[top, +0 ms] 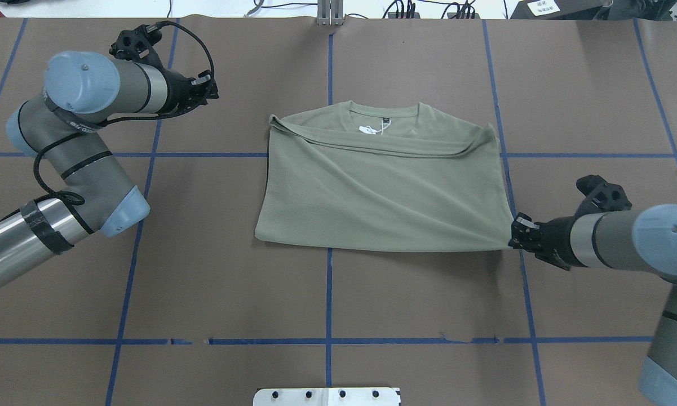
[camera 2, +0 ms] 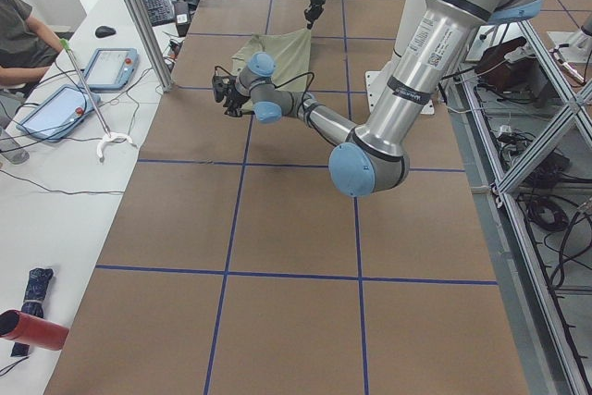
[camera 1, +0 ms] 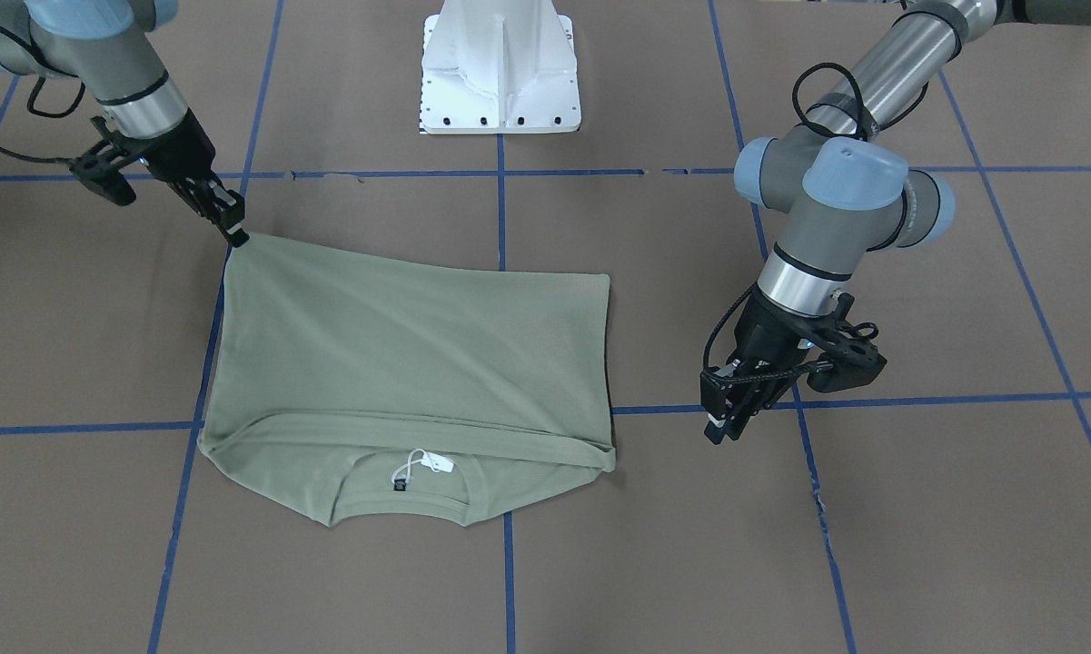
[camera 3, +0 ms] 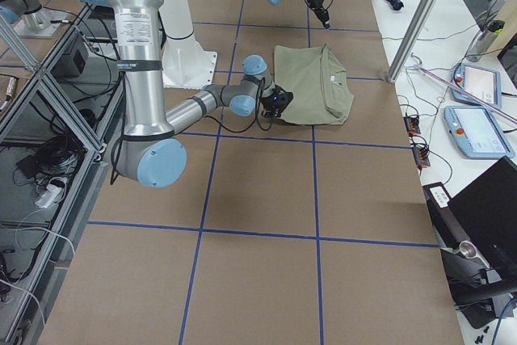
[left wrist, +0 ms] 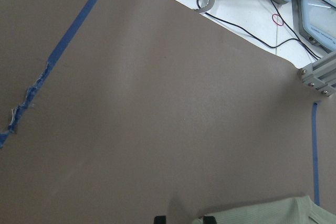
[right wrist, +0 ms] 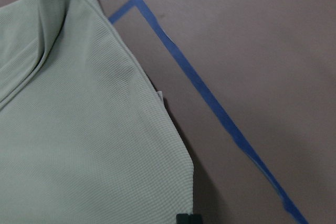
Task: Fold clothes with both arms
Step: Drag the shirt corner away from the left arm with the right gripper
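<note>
The sage-green shirt [camera 1: 409, 363] [top: 383, 197] lies folded on the brown table, hem half laid up toward the collar. Its round collar, white hang tag [camera 1: 431, 461] and black label show at the far edge. My right gripper [camera 1: 236, 238] [top: 513, 234] is shut on the folded shirt's near corner, lifting it slightly; the right wrist view shows that cloth [right wrist: 79, 145] up close. My left gripper [camera 1: 720, 431] [top: 213, 89] hovers open beside the shirt's opposite side, apart from it, holding nothing. Only a strip of shirt [left wrist: 278, 213] shows in the left wrist view.
Blue tape lines [top: 330, 293] grid the brown table cover. The white pedestal base [camera 1: 500, 73] stands at the robot's side. Beyond the far edge, a side bench holds tablets [camera 2: 111, 67], cables and a seated person [camera 2: 18, 39].
</note>
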You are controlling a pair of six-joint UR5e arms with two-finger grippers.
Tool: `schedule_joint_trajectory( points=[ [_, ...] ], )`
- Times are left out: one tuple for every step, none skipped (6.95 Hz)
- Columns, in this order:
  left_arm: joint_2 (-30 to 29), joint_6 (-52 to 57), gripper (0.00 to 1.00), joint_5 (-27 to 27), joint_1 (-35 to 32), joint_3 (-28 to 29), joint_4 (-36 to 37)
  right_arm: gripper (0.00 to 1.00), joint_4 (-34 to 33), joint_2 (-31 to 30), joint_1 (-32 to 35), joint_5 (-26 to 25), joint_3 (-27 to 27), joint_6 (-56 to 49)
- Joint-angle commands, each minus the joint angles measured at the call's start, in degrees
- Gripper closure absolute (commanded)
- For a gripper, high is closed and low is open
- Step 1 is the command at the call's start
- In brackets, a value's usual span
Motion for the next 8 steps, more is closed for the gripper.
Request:
schedule_joint_trajectory(
  points=[
    [2.89, -0.86, 0.62, -8.2, 0.3, -7.17, 0.03, 1.0, -0.1, -8.28, -6.53, 12.0, 8.7, 3.17],
    [4.82, -3.21, 0.61, -12.52, 0.39, -11.39, 0.03, 1.0, -0.1, -8.56, -9.79, 18.25, 10.98, 7.79],
    [4.67, -6.89, 0.61, -14.21, 0.82, -12.91, -0.06, 1.0, -0.1, -8.39, -17.56, 18.4, 11.7, 11.32],
    [4.67, -8.49, 0.6, -14.32, 2.92, -14.32, 0.03, 0.69, -0.27, -9.52, -22.08, 16.31, 11.54, 11.96],
    [4.41, -10.86, 0.6, -14.32, 4.15, -14.94, 0.03, 0.01, -0.27, -11.09, -24.65, 15.59, 11.54, 12.14],
    [4.4, -13.06, 0.58, -14.23, 6.26, -16.26, 0.03, 0.0, -0.36, -11.28, -26.76, 13.93, 11.1, 12.15],
    [4.23, -15.6, 0.58, -14.23, 8.1, -16.88, 0.03, 0.0, -0.36, -11.37, -29.48, 9.83, 10.4, 12.23],
    [4.23, -17.46, 0.56, -13.53, 10.47, -16.88, 0.03, 0.0, -0.36, -10.94, -28.29, 8.57, 10.39, 12.15]
  ],
)
